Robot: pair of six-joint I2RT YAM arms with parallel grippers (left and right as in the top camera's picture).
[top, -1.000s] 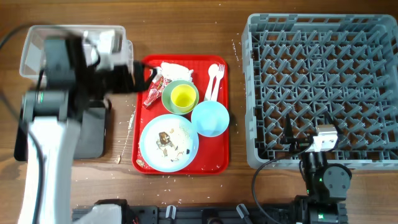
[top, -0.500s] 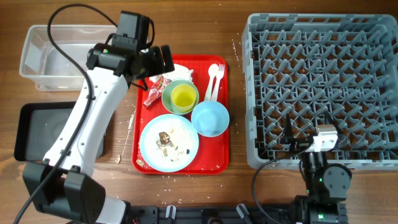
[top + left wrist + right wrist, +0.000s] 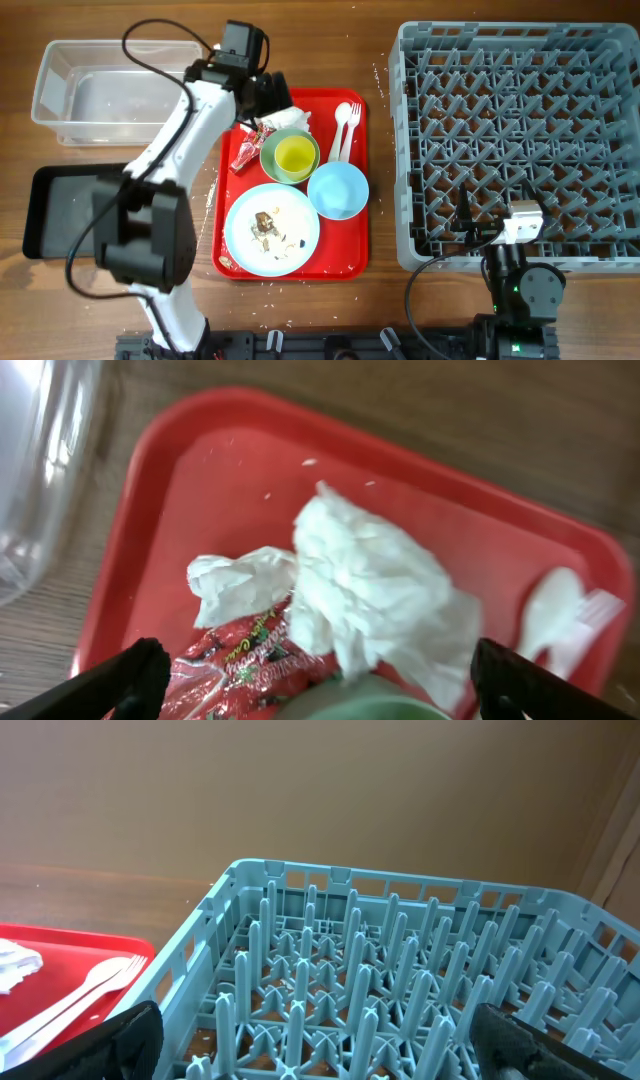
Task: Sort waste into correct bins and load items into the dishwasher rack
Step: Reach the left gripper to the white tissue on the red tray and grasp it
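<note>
Napkin [image 3: 370, 595] between spread left fingers [image 3: 138, 674]

napkins [image 3: 296, 118]: partly under left arm [image 3: 190, 112] | green bowl [image 3: 370, 710]: cut by bottom edge

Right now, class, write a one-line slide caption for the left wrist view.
Open left gripper poised over a crumpled white napkin and red-and-white wrapper on the red tray.
</note>
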